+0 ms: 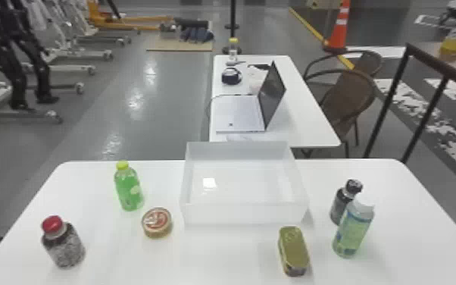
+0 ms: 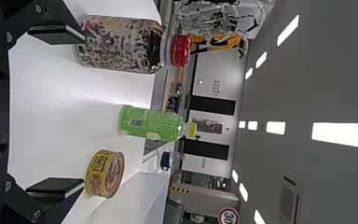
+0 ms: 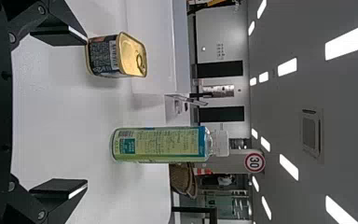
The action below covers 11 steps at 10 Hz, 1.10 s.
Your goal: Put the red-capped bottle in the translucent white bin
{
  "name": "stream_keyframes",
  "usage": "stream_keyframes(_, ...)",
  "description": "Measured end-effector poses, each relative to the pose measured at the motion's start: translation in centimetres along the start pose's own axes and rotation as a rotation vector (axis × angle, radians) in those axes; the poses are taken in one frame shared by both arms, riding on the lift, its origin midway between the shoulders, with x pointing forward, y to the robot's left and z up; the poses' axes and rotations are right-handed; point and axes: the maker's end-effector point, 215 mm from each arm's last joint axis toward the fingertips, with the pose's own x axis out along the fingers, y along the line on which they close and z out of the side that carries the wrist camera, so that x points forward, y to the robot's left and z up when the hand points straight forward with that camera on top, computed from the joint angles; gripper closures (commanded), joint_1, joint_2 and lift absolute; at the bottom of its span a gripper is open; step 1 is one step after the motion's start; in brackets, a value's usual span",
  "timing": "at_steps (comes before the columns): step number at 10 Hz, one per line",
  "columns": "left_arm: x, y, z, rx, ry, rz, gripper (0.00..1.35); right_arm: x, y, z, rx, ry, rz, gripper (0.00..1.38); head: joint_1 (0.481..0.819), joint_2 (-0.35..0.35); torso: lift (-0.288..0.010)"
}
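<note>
Red-capped bottle (image 1: pixel 64 244) upright on white surface (image 1: pixel 223 257), at left, outside bin (image 1: pixel 244 214). Bin translucent, open-topped, glare patch on its floor. Green bottle (image 1: pixel 128 189) and round tin (image 1: pixel 156 223) between the two. To right: gold tin (image 1: pixel 293 250), dark bottle (image 1: pixel 340 204), white-capped bottle (image 1: pixel 353 229). Left hand (image 2: pixel 84 111) wide open, gripping nothing; right hand (image 3: pixel 86 112) same. Beyond: laptop (image 1: pixel 238 113) on second table (image 1: pixel 303 125), orange cone (image 1: pixel 339 34), grey floor (image 1: pixel 155 113).

The white-capped bottle (image 1: pixel 353 229) partly hides the black-capped bottle (image 1: pixel 339 205); the bottom edge crops the table (image 1: pixel 223 259).
</note>
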Motion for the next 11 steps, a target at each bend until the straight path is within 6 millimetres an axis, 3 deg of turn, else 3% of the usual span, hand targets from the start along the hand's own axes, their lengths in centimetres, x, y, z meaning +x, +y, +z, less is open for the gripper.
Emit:
stream_keyframes(7,0.3,0.1,0.0,0.003,0.004,0.001,0.21,0.0,0.0,-0.1,0.001,0.001,0.000,0.21,0.549,0.000,-0.100)
stream_keyframes(11,3.4,1.1,0.9,0.052,0.011,0.032,0.21,0.0,0.0,-0.1,0.001,0.001,-0.001,0.21,0.549,0.000,-0.100)
